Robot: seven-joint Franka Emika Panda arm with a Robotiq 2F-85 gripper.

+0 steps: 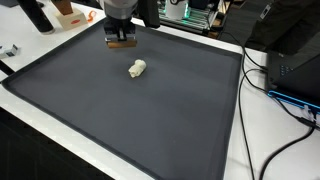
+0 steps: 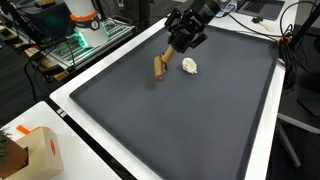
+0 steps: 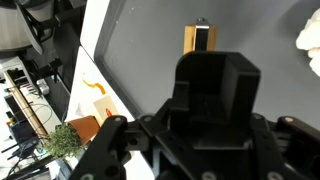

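My gripper [image 1: 120,33] hangs low over the far part of a dark mat [image 1: 150,120], also in an exterior view [image 2: 181,44]. A small wooden block [image 1: 121,43] is held between the fingertips; it also shows in an exterior view [image 2: 160,67] and in the wrist view [image 3: 198,38]. It looks gripped by the fingers. A white crumpled lump [image 1: 137,68] lies on the mat a little way from the block, seen too in an exterior view [image 2: 189,66] and at the wrist view's right edge [image 3: 310,40]. The gripper body hides the jaws.
The mat [image 2: 180,120] lies on a white table [image 2: 80,110]. A cardboard box [image 2: 35,150] sits at one table corner. Cables [image 1: 275,90] and electronics [image 1: 195,12] crowd the table's edges. An orange object [image 1: 70,15] stands behind the mat.
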